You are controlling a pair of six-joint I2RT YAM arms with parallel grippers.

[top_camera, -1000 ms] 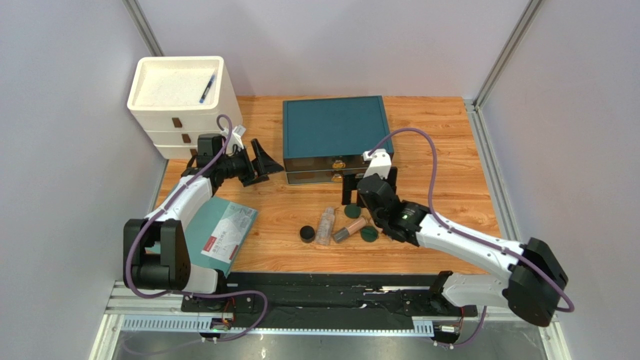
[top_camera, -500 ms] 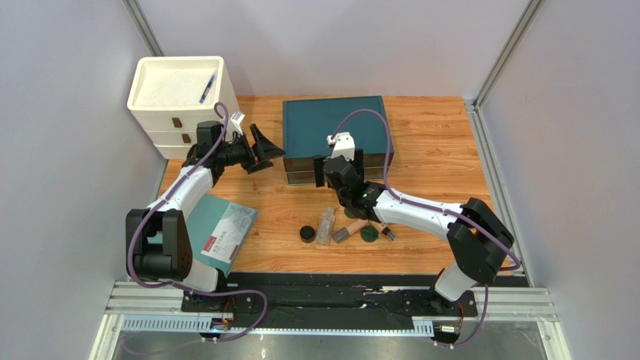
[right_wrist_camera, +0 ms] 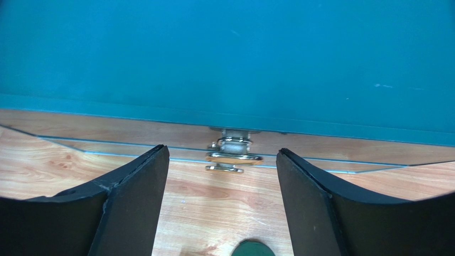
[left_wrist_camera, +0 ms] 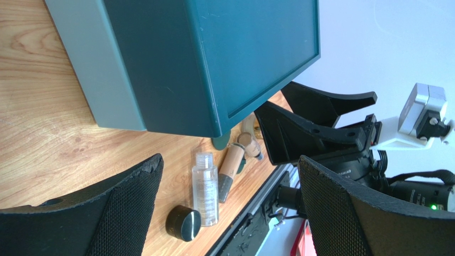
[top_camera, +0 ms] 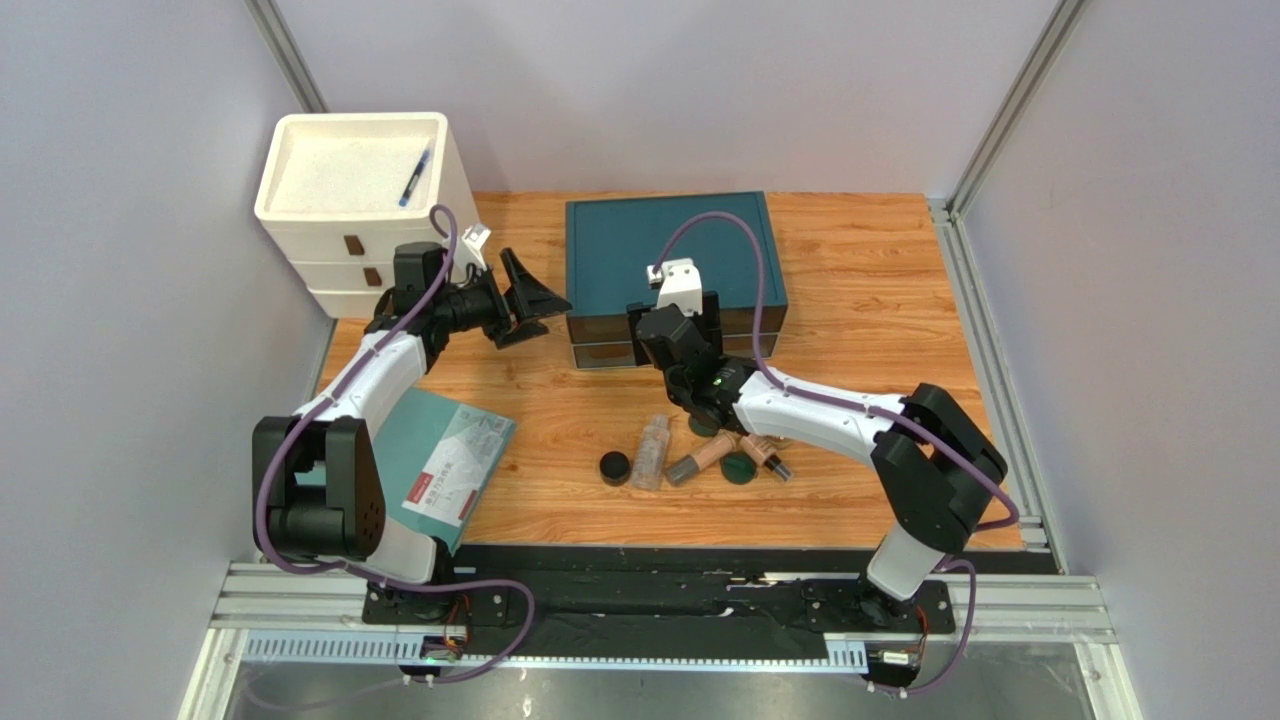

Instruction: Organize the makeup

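Observation:
The makeup lies in a loose cluster on the wooden table in front of the teal drawer box (top_camera: 669, 252): a black round jar (top_camera: 615, 467), a clear bottle (top_camera: 651, 450), tan tubes (top_camera: 699, 458) and dark green discs (top_camera: 736, 468). My right gripper (top_camera: 663, 336) is open at the box's front. In the right wrist view the gripper (right_wrist_camera: 221, 153) faces the drawer's metal ring handle (right_wrist_camera: 234, 158), a little short of it, with a green disc (right_wrist_camera: 253, 248) below. My left gripper (top_camera: 538, 305) is open and empty left of the box. Its view shows the bottle (left_wrist_camera: 205, 186), jar (left_wrist_camera: 183, 223) and a tube (left_wrist_camera: 230, 166).
A white drawer unit (top_camera: 353, 195) stands at the back left with a blue pen (top_camera: 415, 176) in its top tray. A teal booklet (top_camera: 443, 458) lies at the front left. The right arm's cable loops over the teal box.
My right gripper has swung left and back, from over the makeup cluster to the front of the teal box. My left gripper rose slightly, then stayed still.

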